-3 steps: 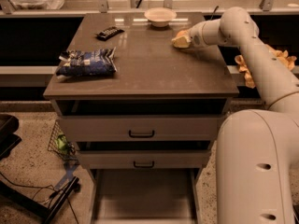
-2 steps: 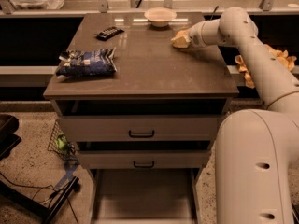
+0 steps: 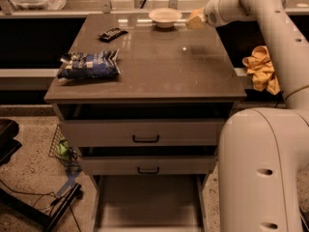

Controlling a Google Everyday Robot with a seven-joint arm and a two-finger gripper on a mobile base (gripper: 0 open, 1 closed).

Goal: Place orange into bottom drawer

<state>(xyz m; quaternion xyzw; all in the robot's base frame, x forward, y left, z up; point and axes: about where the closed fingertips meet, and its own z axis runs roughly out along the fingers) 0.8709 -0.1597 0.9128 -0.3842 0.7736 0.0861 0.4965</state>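
The gripper (image 3: 197,19) has moved from the right middle of the cabinet top (image 3: 159,76) toward its far right corner, taking the orange (image 3: 194,20) with it. It now sits just right of the white bowl (image 3: 165,17), and the arm reaches in from the upper right. The orange shows as a pale round shape at the arm's tip. The gripper seems to be closed around it, though the grip itself is hard to make out from this side. The spot where the fruit lay earlier is now bare grey-brown surface with a small bright glint. The bottom drawer (image 3: 149,204) stands pulled out at the foot of the cabinet, its flat floor bare, well below and in front of the orange. Above it, the top drawer (image 3: 145,132) and the middle drawer (image 3: 147,164), each with a black handle, are slightly ajar. On the left of the top lies a blue snack bag (image 3: 89,65), and beyond it, near the back, a small dark packet (image 3: 113,33). A yellow-orange cloth (image 3: 262,70) hangs off to the right, partly behind the arm. The robot's white body fills the lower right.
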